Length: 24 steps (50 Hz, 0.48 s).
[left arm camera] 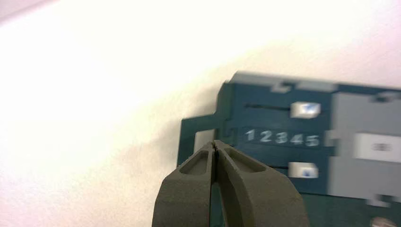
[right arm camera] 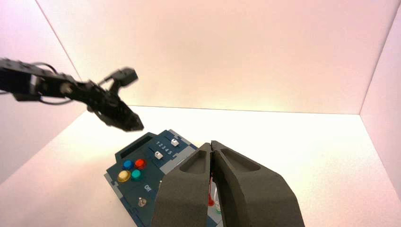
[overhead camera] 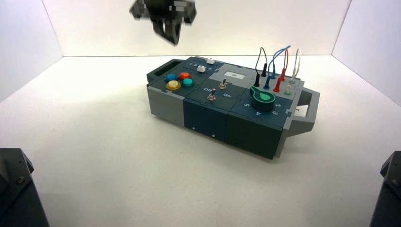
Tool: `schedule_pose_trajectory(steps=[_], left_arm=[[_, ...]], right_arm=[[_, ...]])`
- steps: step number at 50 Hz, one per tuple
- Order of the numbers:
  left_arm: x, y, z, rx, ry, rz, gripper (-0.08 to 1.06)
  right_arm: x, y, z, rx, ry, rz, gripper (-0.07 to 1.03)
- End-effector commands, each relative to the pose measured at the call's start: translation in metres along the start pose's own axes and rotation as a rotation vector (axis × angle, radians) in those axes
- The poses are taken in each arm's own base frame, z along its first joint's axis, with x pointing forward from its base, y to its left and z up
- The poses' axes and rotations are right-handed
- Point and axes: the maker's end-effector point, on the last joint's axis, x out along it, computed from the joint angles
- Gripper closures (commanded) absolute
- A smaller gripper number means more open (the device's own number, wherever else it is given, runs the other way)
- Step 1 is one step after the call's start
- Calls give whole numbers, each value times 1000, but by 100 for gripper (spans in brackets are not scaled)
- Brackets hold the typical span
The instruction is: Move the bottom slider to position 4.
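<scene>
The left gripper (left arm camera: 215, 144) hangs above the box's (overhead camera: 203, 118) far left end, its fingers pressed together and holding nothing. In the left wrist view the bottom slider (left arm camera: 302, 170) appears to sit between digits 4 (left arm camera: 297, 139) and 5. The right gripper (right arm camera: 211, 147) is parked, fingers closed.

Prob. lab: white-walled enclosure (overhead camera: 198, 28)

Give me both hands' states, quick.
Left hand: closed, holding nothing, in the air beside the box's slider end.
Right hand: closed, holding nothing, raised back from the box.
</scene>
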Motion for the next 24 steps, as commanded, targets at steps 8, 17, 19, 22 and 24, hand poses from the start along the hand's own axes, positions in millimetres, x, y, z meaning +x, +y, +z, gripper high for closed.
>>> schedule_pose_trajectory(steps=[8,17,19,22,24], left_arm=[[-80,-6,26,-2,-178,-25,101],[-101,-11,18,1,-213,-40,101],[-103,-12,14,1,-213,-42,101],[-104,-13,13,-3,-214,-45,101],[-105,-14,12,-5,-215,-49,101]], right_arm=[[2,4,3,0,11,24,99],[2,6,2,-1,21,35,99],[3,6,0,-3,27,38,99],[3,7,1,-2,26,41,99],[3,7,1,-2,26,41,99]])
